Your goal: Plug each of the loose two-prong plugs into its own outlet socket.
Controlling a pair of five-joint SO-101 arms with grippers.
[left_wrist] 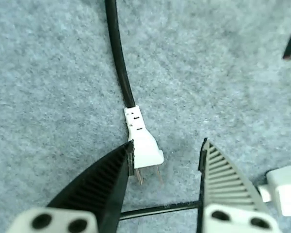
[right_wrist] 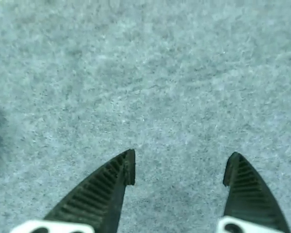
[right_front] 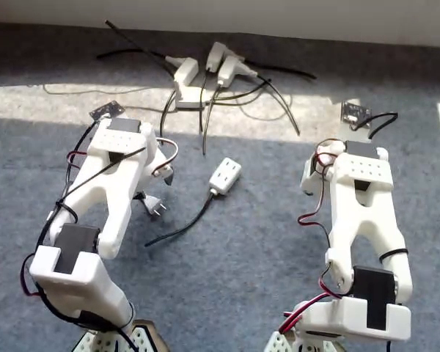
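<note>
left gripper [left_wrist: 167, 144] hangs part open and holds nothing. one finger's tip sits against the white two-prong plug [left_wrist: 144, 145], which lies flat at the middle of the left wrist view, prongs bare. right gripper [right_wrist: 182, 154] is open too, empty above the carpet [right_wrist: 145, 73]. in the high view the outlet socket [right_front: 225, 174] lies at centre frame, near that plug but apart. this plug is not yet grasped or seated. at upper centre, white plugs [right_front: 227, 67] look already pushed into a strip [right_front: 191, 101], though i cannot tell for sure.
</note>
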